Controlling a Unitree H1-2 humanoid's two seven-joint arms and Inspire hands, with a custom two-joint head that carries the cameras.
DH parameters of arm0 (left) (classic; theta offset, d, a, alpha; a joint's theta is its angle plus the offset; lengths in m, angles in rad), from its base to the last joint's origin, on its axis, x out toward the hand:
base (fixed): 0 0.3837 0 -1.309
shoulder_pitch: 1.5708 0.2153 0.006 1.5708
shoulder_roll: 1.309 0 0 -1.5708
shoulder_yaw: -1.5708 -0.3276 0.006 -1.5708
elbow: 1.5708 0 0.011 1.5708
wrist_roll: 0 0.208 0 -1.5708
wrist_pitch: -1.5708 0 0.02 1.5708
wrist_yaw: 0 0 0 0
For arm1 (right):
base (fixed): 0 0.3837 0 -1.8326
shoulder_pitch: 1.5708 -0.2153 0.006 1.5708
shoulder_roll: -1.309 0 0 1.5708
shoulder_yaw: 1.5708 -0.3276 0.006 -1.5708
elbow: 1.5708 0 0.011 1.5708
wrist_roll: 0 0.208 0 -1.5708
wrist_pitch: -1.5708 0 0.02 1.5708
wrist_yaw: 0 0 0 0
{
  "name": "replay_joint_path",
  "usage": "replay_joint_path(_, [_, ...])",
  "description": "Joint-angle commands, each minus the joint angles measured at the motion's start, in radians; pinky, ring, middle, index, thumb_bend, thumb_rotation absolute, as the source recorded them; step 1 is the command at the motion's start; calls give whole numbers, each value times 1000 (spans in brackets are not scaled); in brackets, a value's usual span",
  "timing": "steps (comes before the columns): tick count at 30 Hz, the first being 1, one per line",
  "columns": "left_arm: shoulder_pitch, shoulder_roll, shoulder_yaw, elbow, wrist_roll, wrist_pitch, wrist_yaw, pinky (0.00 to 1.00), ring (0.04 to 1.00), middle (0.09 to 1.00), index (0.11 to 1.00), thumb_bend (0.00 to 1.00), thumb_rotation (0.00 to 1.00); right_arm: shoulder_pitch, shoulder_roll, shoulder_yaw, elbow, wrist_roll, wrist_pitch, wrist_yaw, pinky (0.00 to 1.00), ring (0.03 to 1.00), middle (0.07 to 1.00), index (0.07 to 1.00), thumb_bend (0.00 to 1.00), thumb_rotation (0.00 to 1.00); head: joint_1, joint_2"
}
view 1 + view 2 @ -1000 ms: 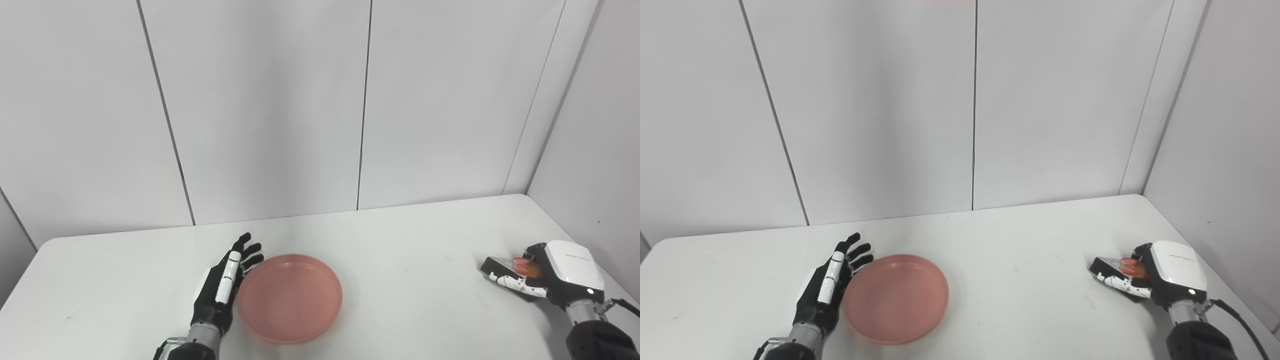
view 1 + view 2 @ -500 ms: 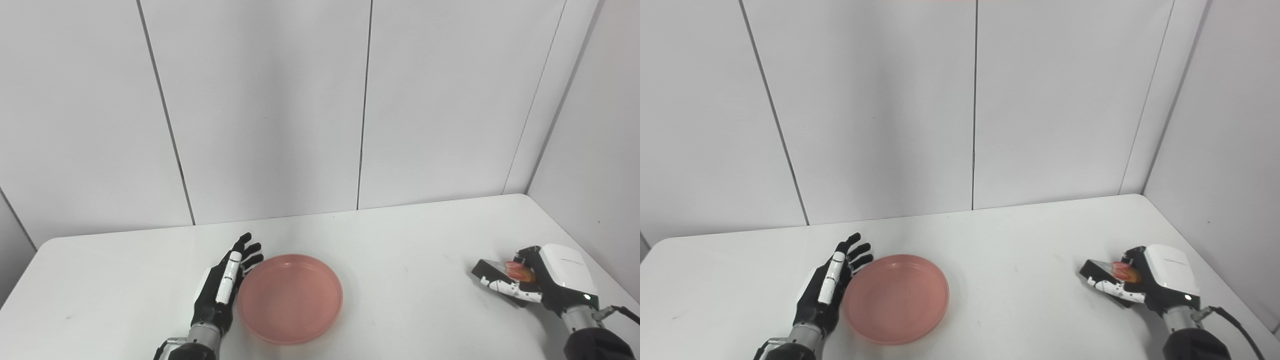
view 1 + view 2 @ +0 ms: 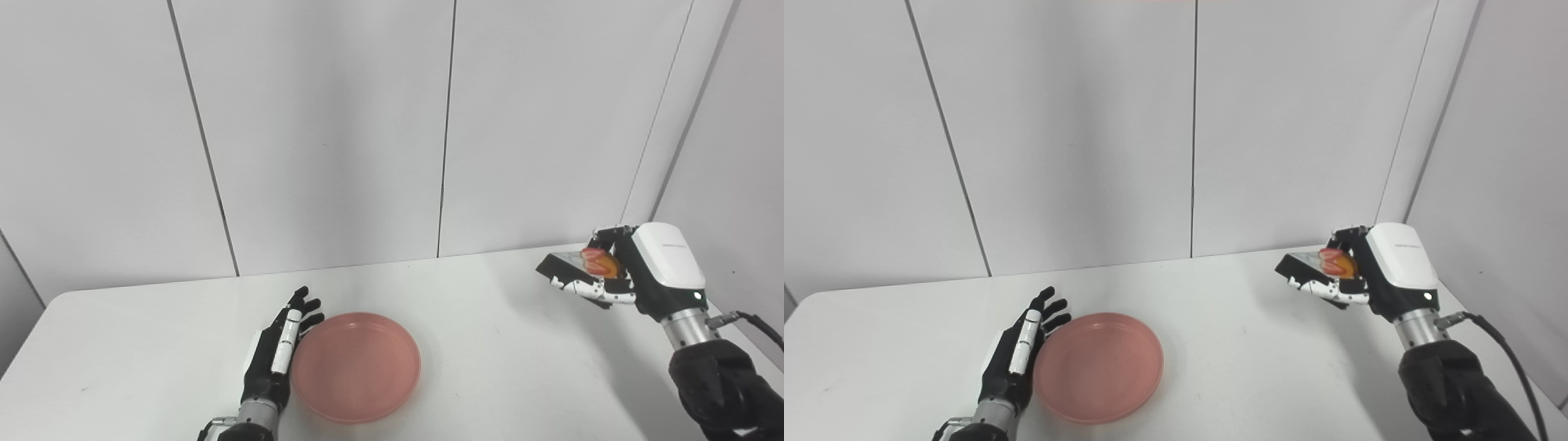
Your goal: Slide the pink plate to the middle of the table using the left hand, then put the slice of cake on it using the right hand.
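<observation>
The pink plate [image 3: 356, 366] lies flat and empty on the white table [image 3: 502, 343], a little left of its middle. My left hand [image 3: 275, 353] rests on the table against the plate's left rim, fingers straight and apart, holding nothing. High over the table's right side, my right hand [image 3: 625, 271] is shut on the slice of cake [image 3: 582, 261], a dark wedge with a red and orange topping that points left. The cake is well clear of the tabletop and far right of the plate.
Grey wall panels close off the back and the right side of the table. A black cable [image 3: 1513, 373] trails from my right wrist. The table's rounded back-left corner shows at the left.
My right hand has lifted the cake slice from the tabletop at the right and carried it up and a little left. The left hand has barely shifted beside the plate, which stays put.
</observation>
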Motion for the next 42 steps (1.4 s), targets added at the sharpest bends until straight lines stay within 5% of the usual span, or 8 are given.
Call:
replay_joint_path(1, [-22, -19, -13, 3, 11, -14, 6, 741, 800, 830, 864, 613, 909, -58, -20, -15, -30, 4, -56, -7, 97, 140, 206, 236, 514, 606, 24, 0])
replay_joint_path(10, [-24, -40, -35, -14, 36, 21, 43, 734, 797, 819, 850, 629, 892, -135, 54, 33, -38, 14, -104, 51, 88, 130, 193, 231, 517, 573, 117, 9])
replay_joint_path(24, [-18, -52, -50, -22, 45, 42, 57, 714, 772, 799, 850, 614, 878, -216, 260, 158, -53, -78, -70, 134, 91, 138, 209, 280, 524, 580, 177, 22])
replay_joint_path(29, [-19, -60, -57, -18, 44, 43, 62, 707, 776, 795, 850, 599, 888, -243, 309, 205, 13, -107, -107, 131, 105, 156, 234, 314, 520, 615, 190, 23])
replay_joint_path(32, [-20, -62, -58, -20, 40, 45, 61, 720, 791, 803, 853, 596, 883, -259, 333, 233, 67, -108, -138, 125, 101, 152, 222, 273, 520, 551, 193, 24])
replay_joint_path(37, [-20, -64, -58, -25, 41, 46, 65, 701, 776, 789, 849, 601, 899, -282, 372, 279, 134, -140, -136, 132, 117, 170, 238, 307, 514, 621, 207, 36])
replay_joint_path(42, [-9, -65, -57, -51, 35, 67, 62, 702, 791, 808, 855, 621, 929, -298, 393, 313, 185, -176, -135, 120, 140, 192, 254, 299, 513, 584, 204, 51])
